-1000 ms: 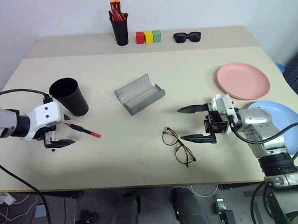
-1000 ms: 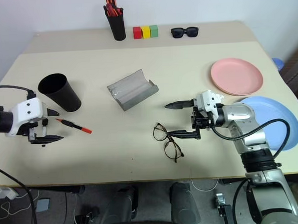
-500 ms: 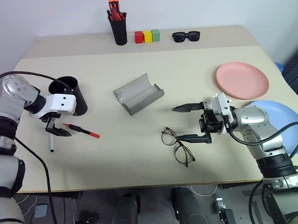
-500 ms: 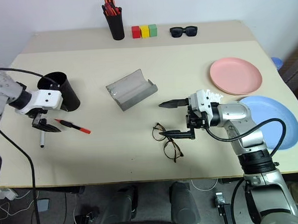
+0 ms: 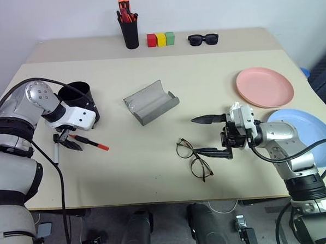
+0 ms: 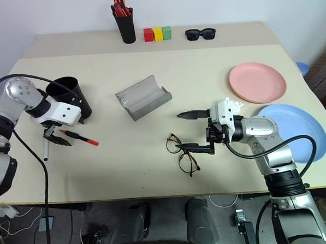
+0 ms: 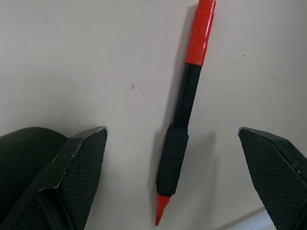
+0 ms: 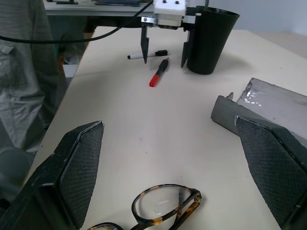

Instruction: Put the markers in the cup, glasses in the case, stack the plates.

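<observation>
Change since earlier frame: the left gripper (image 5: 67, 142) has been swung in from the table's left edge and turned downward; it is now being held over the red-and-black marker (image 5: 89, 141). The right gripper (image 5: 212, 136) has been kept in place.
Left gripper jaws: being held wide apart, one finger on each side of the marker's black end, nothing gripped; in the left wrist view the marker (image 7: 183, 125) is lying on the table between the two fingers, untouched.
Right gripper jaws: being held wide open and level, pointing toward the table's middle, empty, just beside the glasses (image 5: 194, 159).
Second marker (image 5: 56, 154): black and white, lying near the table's left edge, just beside the left gripper.
Cup (image 5: 81, 101): standing upright directly behind the left gripper; contact cannot be told.
Glasses: lying folded on the table (image 5: 154, 171), near its front edge.
Case (image 5: 150, 102): lying open at mid-table, well apart from the glasses.
Plates: pink plate (image 5: 265, 87) and blue plate (image 5: 317, 136) are lying side by side at the right, unstacked.
Rear edge: pen holder (image 5: 130, 29), coloured blocks (image 5: 161, 39), sunglasses (image 5: 204, 39).
</observation>
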